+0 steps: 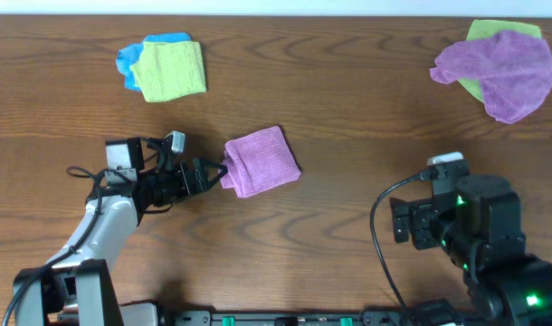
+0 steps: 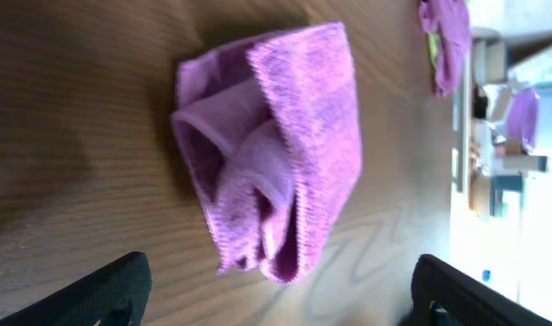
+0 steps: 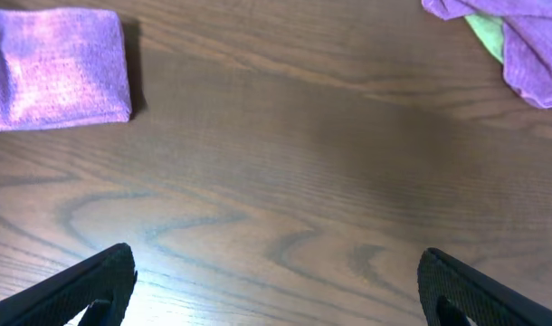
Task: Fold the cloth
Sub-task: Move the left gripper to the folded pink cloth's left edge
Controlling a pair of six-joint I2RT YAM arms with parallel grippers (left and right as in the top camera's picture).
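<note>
The fold looks nearly done: the cloth (image 1: 261,161) sits doubled on the table (image 1: 348,109), at 3 o'clock from the left claw (image 1: 206,175), jaws apart; right claw (image 3: 276,261), 3 o'clock, likewise apart. Next calls for tidying loose layers

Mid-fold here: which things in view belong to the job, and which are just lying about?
Job: folded pinkish-purple microfibre cloth; left end effector, open beside it.
Lying about: crumpled violet cloth; lime-green cloth under it; folded lime-green cloth; blue cloth.
</note>
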